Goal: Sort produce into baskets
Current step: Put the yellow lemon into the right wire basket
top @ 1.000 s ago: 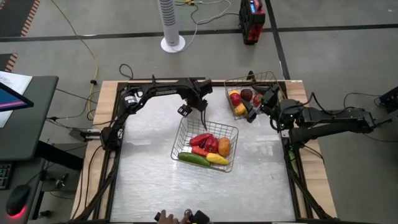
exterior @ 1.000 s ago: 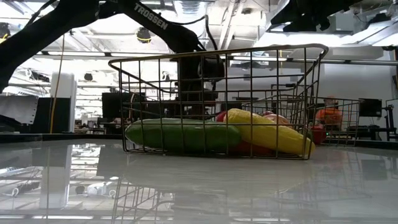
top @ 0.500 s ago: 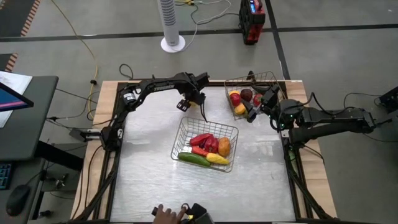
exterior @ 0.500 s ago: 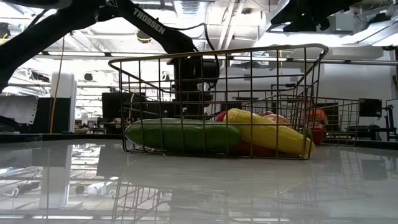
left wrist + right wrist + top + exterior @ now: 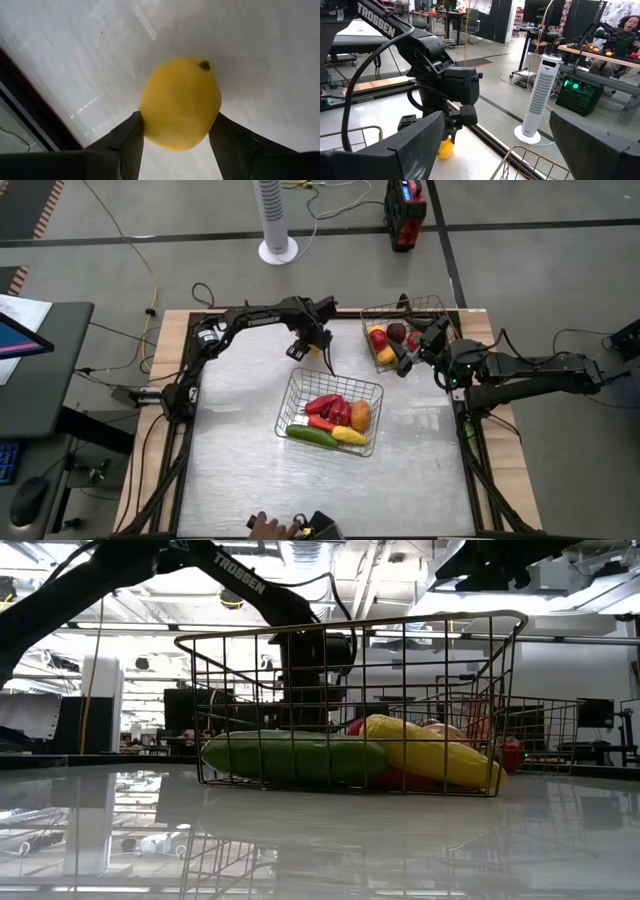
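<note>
A yellow lemon (image 5: 181, 104) lies on the white table near the far edge. My left gripper (image 5: 318, 348) points down over it with a finger on either side. The lemon (image 5: 445, 148) also shows under that gripper in the right wrist view. One wire basket (image 5: 330, 415) at mid-table holds red peppers, a green cucumber (image 5: 290, 758), yellow corn (image 5: 430, 752) and an orange piece. A second basket (image 5: 405, 330) at the far right holds red, yellow and dark-purple pieces. My right gripper (image 5: 496, 117) hangs open and level beside that basket. My left gripper pinches the lemon between its two fingers, one on each rounded side (image 5: 146, 120). The fingers come from above, pointing steeply down. The lemon rests on the table, its stem end (image 5: 204, 65) turned away from the gripper.
The table's dark far rail (image 5: 30, 100) runs close to the lemon. A white tower fan (image 5: 275, 220) and a red device (image 5: 405, 215) stand on the floor beyond the far edge. A person's hand (image 5: 265, 527) shows at the near edge.
My left gripper has shifted a little toward the table's far edge and is still moving slowly. My right arm has kept still.
</note>
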